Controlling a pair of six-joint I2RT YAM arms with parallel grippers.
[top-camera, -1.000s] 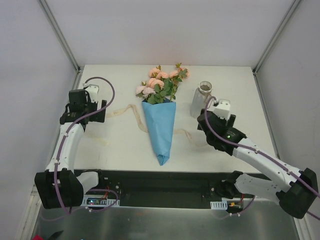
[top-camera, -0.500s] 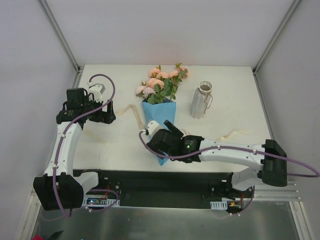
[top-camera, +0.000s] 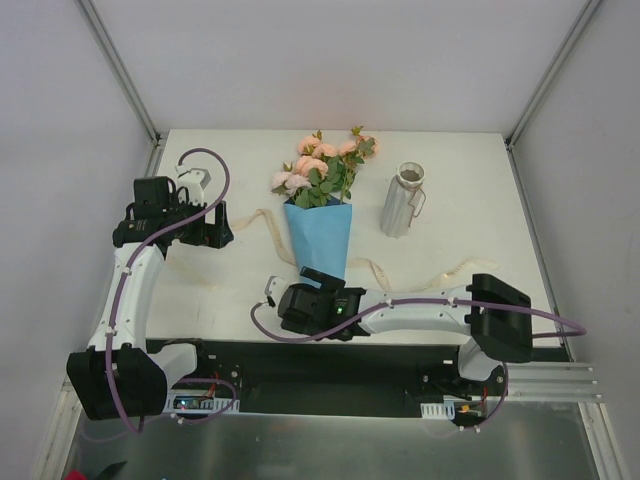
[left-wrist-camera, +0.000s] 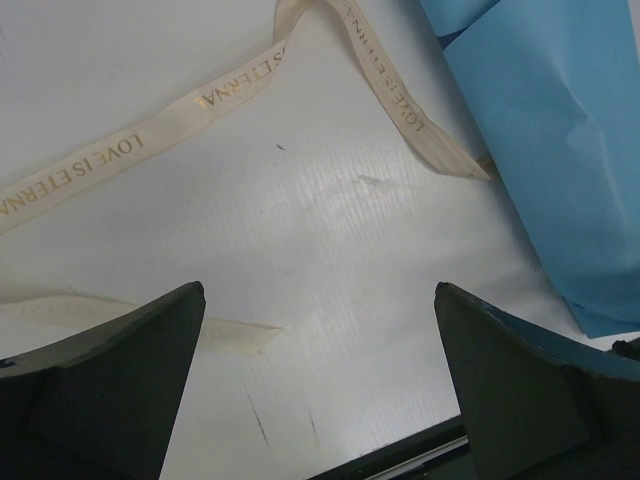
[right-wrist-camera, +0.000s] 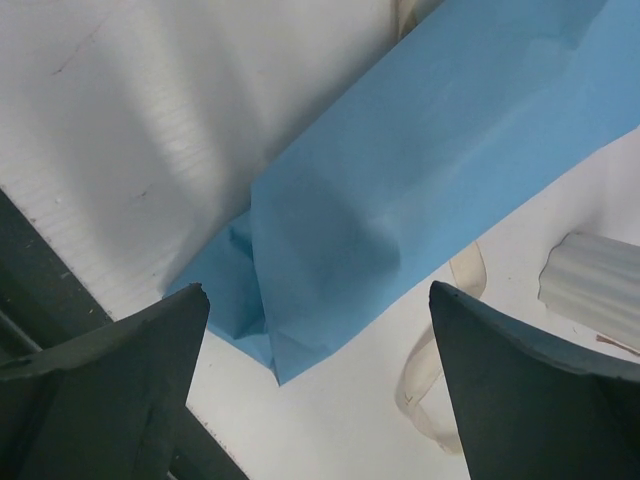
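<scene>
Bouquet (top-camera: 320, 232) lies flat mid-table, wrapped in a blue paper cone (right-wrist-camera: 420, 200). Long axis runs near-to-far: pink flowers (top-camera: 322, 168) toward the far edge, pointed tip toward the arm bases.

Right gripper (top-camera: 303, 304) is reached across to the cone's tip end, sitting right over it. Top view hides the tip under the gripper. The wrist view shows the crumpled tip framed between the two fingers (right-wrist-camera: 100, 385), with the cone running up and away to the right. Jaws spread wide, nothing held; can't tell if a pad touches the paper.

Left gripper (top-camera: 214, 226) is well apart, out to the left of the bouquet, over a cream ribbon (left-wrist-camera: 240, 90) printed "LOVE IS ETERNAL". Jaws also spread, empty, ribbon loose on the table (top-camera: 470, 180) below. The cone's edge only shows at the right of its view.

So the right arm is much nearer. The ribbon passes under the cone and out the other side. Ribbed grey vase (top-camera: 402, 200) stands upright right of the flowers, clear of both grippers.
</scene>
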